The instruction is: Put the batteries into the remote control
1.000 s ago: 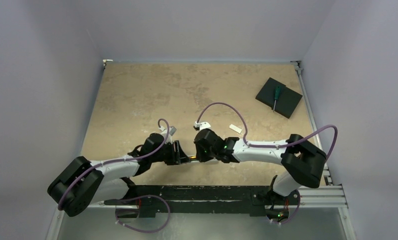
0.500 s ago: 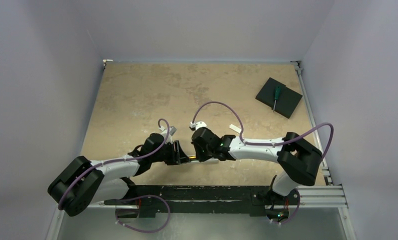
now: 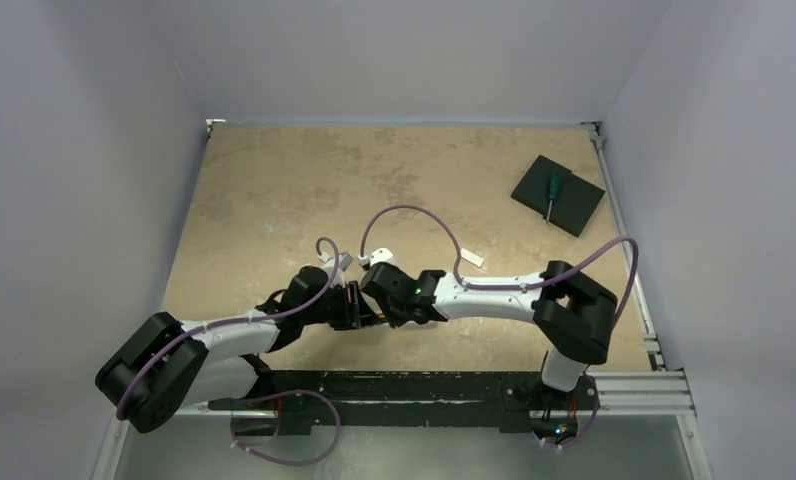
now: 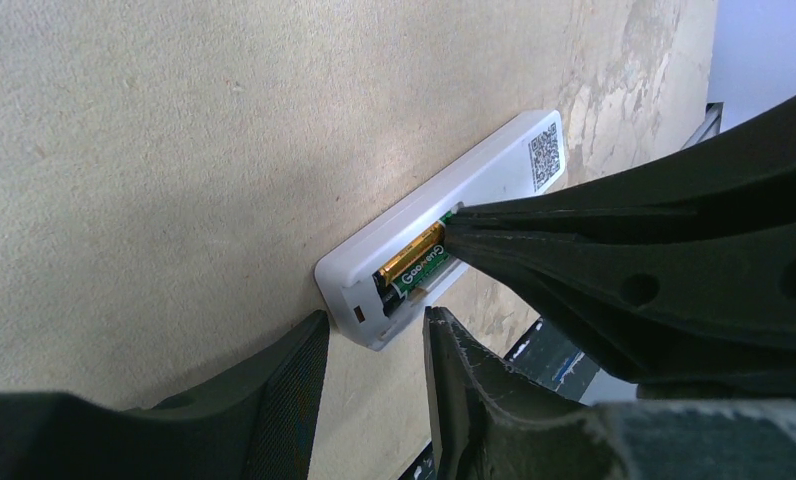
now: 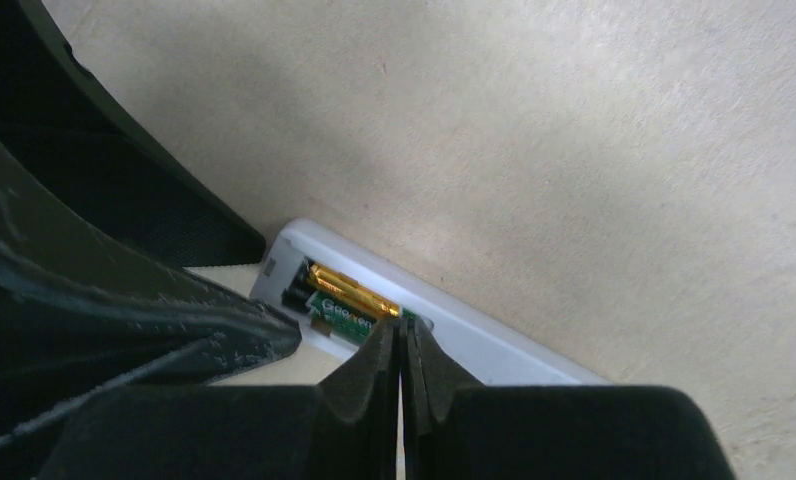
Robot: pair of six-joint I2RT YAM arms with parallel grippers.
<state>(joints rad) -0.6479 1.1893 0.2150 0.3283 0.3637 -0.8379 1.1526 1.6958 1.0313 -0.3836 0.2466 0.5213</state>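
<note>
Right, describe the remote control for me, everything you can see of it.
The remote control is a slim white plastic bar lying flat, back up, on the table, with a QR sticker near one end. Its battery recess at the other end is uncovered and holds the batteries side by side, one gold, one green-labelled. The shut right gripper has its tip at the recess, seemingly against the batteries. The left gripper brackets the recess end; whether it pinches is unclear.

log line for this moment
remote control: back up, recess open | batteries: in recess | right hand: shut, tips at batteries | left hand: open at remote's end
</note>
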